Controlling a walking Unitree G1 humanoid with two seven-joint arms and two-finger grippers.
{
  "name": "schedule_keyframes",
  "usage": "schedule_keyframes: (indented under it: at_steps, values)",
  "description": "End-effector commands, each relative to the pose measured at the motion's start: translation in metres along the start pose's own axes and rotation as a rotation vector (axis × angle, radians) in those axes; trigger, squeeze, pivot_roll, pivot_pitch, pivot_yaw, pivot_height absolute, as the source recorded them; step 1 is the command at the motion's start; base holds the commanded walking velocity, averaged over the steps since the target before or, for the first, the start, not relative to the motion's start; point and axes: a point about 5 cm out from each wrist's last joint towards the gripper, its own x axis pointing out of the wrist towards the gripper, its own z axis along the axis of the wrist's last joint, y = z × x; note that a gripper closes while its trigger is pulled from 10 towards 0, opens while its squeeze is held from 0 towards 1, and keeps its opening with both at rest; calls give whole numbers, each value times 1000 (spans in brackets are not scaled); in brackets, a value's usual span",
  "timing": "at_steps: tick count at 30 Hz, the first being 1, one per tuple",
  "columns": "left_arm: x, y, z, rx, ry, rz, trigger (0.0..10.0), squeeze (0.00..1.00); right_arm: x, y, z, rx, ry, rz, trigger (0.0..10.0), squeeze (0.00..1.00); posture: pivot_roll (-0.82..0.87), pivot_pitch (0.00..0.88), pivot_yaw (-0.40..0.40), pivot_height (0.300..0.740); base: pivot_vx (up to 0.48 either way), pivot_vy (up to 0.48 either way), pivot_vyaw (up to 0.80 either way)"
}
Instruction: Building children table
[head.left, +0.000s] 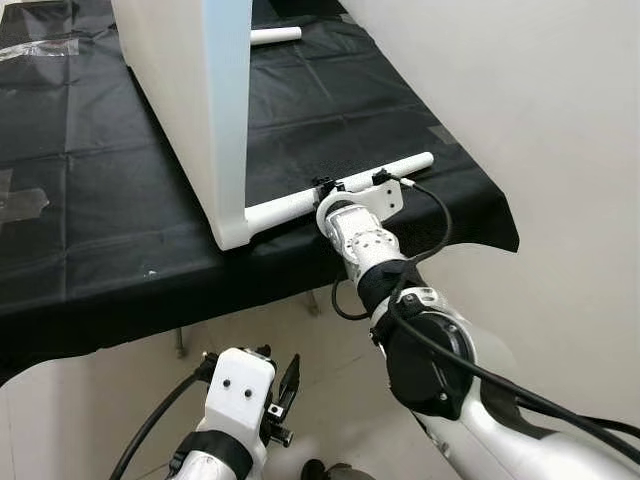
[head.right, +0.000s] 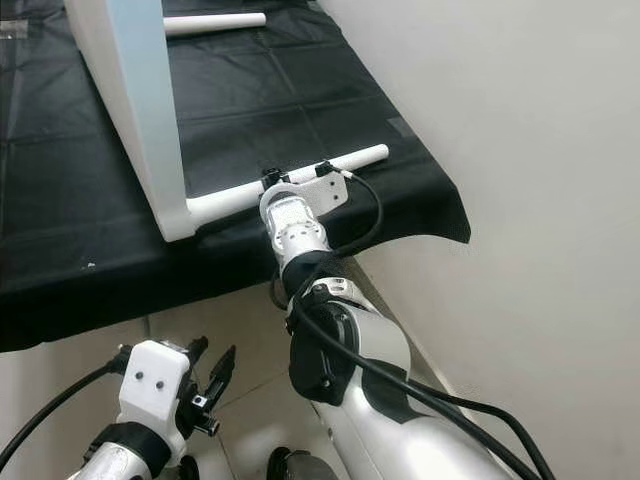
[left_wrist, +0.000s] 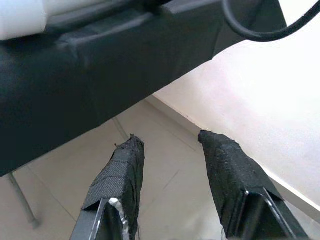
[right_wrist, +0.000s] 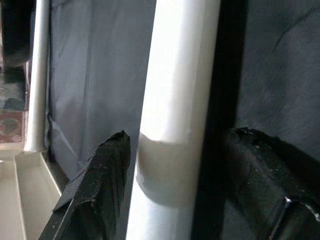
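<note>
Two fingers of the right hand half-hide the white leg.

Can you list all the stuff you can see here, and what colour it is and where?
Tabletop: one, white, standing on its edge on the black cloth, one corner near the cloth's front edge.
Table leg: one, white, lying on the cloth, joined to the tabletop's corner.
Second table leg: one, white, lying on the cloth behind the tabletop.
Cloth: one, black, creased, draped over a work table.
Wall: one, white, on the right.
Floor: pale tiles, below the work table.
Right gripper: one, black fingers, either side of the table leg.
Left gripper: one, black fingers, open, just in front of the cloth's edge, at about table height.
</note>
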Motion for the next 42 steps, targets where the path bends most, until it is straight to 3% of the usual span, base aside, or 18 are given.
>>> schedule_keyframes:
  at_steps: [1, 3, 4, 5, 6, 7, 9, 10, 11, 14, 17, 19, 21, 22, 26, 28, 35, 42]
  values:
    - [0, -1, -7, -7, 34, -3, 10000, 0, 3, -29, 0, -29, 17, -106, 10000, 0, 131, 206, -144, 740, 0, 0, 0]
    - [1, 0, -9, -5, 35, -3, 10000, 0, 2, -39, 11, -78, -9, -94, 10000, 0, 128, 200, -142, 740, 0, 0, 0]
    - [3, 2, -11, -4, 37, -1, 10000, 0, -3, -53, 22, -146, -39, -89, 10000, 0, 118, 180, -133, 740, 0, 0, 0]
    - [3, 2, -11, -4, 37, -1, 10000, 0, -3, -53, 22, -146, -39, -89, 10000, 0, 118, 180, -133, 740, 0, 0, 0]
    - [5, 4, -13, -1, 38, 1, 10000, 0, -12, -71, 30, -229, -55, -81, 10000, 0, 110, 164, -128, 740, 0, 0, 0]
    - [5, 4, -13, -1, 38, 1, 10000, 0, -12, -71, 30, -229, -55, -81, 10000, 0, 110, 164, -128, 740, 0, 0, 0]
    - [9, 8, -16, 7, 38, 6, 10000, 0, -37, -108, 40, -353, -65, -90, 10000, 0, 106, 140, -122, 740, 0, 0, 0]
    - [9, 8, -16, 7, 38, 6, 10000, 0, -37, -108, 40, -353, -65, -90, 10000, 0, 106, 140, -122, 740, 0, 0, 0]
    - [11, 10, -18, 14, 40, 8, 10000, 0, -50, -123, 42, -440, -72, -91, 10000, 0, 104, 125, -115, 740, 0, 0, 0]
    - [12, 11, -19, 18, 40, 10, 10000, 0, -57, -131, 43, -495, -74, -92, 10000, 0, 104, 125, -115, 740, 0, 0, 0]
    - [16, 16, -20, 41, 35, 24, 10000, 0, -80, -139, 45, -837, -198, 82, 10000, 0, 99, 73, -95, 740, 0, 0, 0]
    - [16, 16, -20, 41, 35, 24, 10000, 0, -80, -139, 45, -837, -198, 82, 10000, 0, 99, 73, -95, 740, 0, 0, 0]
    - [18, 19, -20, 36, 30, 43, 10000, 0, -102, -144, 27, -1089, -157, 257, 10000, 0, 97, 42, -88, 740, 0, 0, 0]
    - [19, 21, -21, 36, 30, 50, 10000, 0, -113, -145, 17, -1139, -124, 344, 10000, 0, 102, 27, -88, 740, 0, 0, 0]
    - [20, 22, -22, 43, 28, 50, 10000, 0, -129, -142, 5, -1196, -92, 422, 10000, 0, 103, 6, -85, 740, 0, 0, 0]
    - [20, 19, -24, 60, 23, 37, 10000, 0, -139, -138, -1, -1281, -110, 453, 10000, 0, 101, 0, -80, 740, 0, 0, 0]
    - [22, 18, -28, 83, 22, 41, 10000, 0, -139, -141, -4, -1311, -114, 453, 10000, 0, 103, 0, -78, 740, 0, -111, 686]
    - [31, 25, -37, 44, 49, 73, 10000, 0, -133, -147, -3, -1318, -111, 431, 10000, 0, 95, 0, -79, 740, 342, -333, 343]
